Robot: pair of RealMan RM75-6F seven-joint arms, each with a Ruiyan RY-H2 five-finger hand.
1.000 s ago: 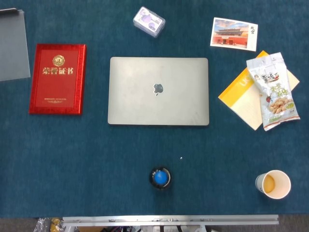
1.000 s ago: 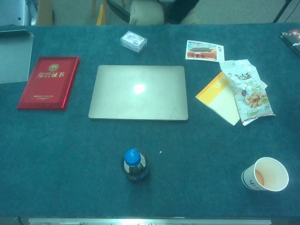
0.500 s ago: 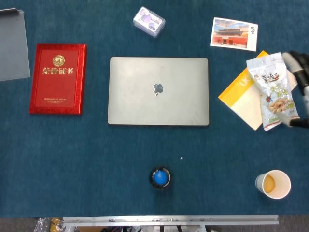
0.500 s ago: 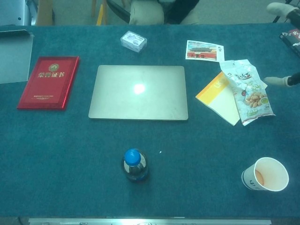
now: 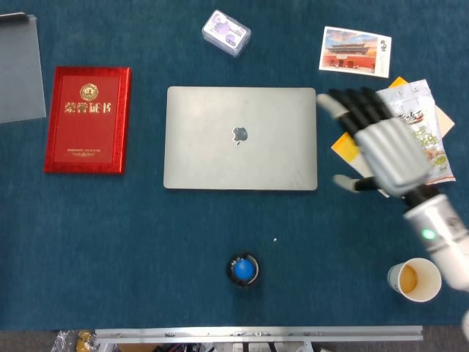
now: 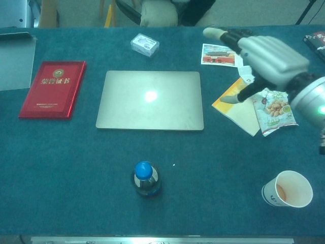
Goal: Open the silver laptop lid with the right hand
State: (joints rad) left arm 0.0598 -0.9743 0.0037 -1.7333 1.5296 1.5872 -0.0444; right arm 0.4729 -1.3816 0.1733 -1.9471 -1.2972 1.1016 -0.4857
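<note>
The silver laptop (image 5: pixel 241 138) (image 6: pixel 150 99) lies flat on the blue table with its lid down, the logo facing up. My right hand (image 5: pixel 381 143) (image 6: pixel 264 53) hovers just right of the laptop, above the yellow booklet and snack bag. Its fingers are spread and straight, the thumb sticks out toward me, and it holds nothing. The fingertips (image 5: pixel 330 103) reach near the laptop's far right corner without touching it. The left hand shows in neither view.
A red certificate folder (image 5: pixel 88 119) lies left of the laptop. A blue-capped bottle (image 5: pixel 242 270) stands in front of it, a paper cup (image 5: pixel 415 279) at the front right. A card box (image 5: pixel 226 32), a postcard (image 5: pixel 355 51), a yellow booklet (image 5: pixel 344 143) and a snack bag (image 5: pixel 432 147) lie behind and right.
My right hand has come in from the right edge and moved left over the snack bag and booklet, to beside the laptop. Nothing on the table has moved.
</note>
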